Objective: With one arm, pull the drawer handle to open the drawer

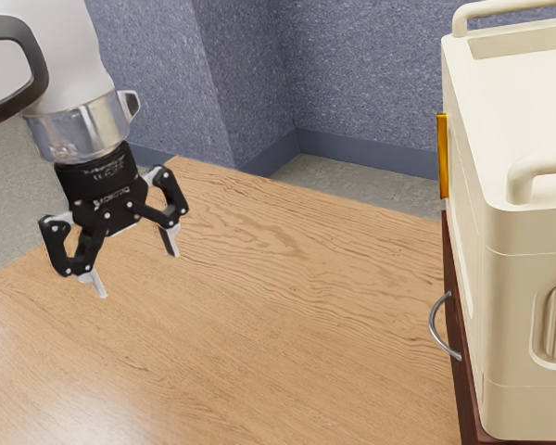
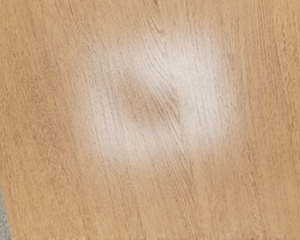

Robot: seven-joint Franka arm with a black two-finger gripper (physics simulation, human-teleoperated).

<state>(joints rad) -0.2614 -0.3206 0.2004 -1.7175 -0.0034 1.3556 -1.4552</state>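
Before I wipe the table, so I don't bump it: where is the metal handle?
The metal handle is at the exterior view's right, on the dark brown front beside the cream case.

The exterior view was brightly lit, and the light seemed to fall from above: the top of the box (image 1: 537, 88) was palest, its side a shade duller. The table (image 1: 259, 306) took a warm, fairly even light, with a whitish glare toward the exterior view's lower left. Small highlights sat on the metal collar (image 1: 79, 128) and along the curved handle (image 1: 435, 324), while the white arm (image 1: 56, 56) shaded softly to grey. The wall (image 1: 371, 74) looked more subdued. In the wrist view, a broad milky glare with feathered edges washed out the wood grain around a darker, brownish patch near the middle.
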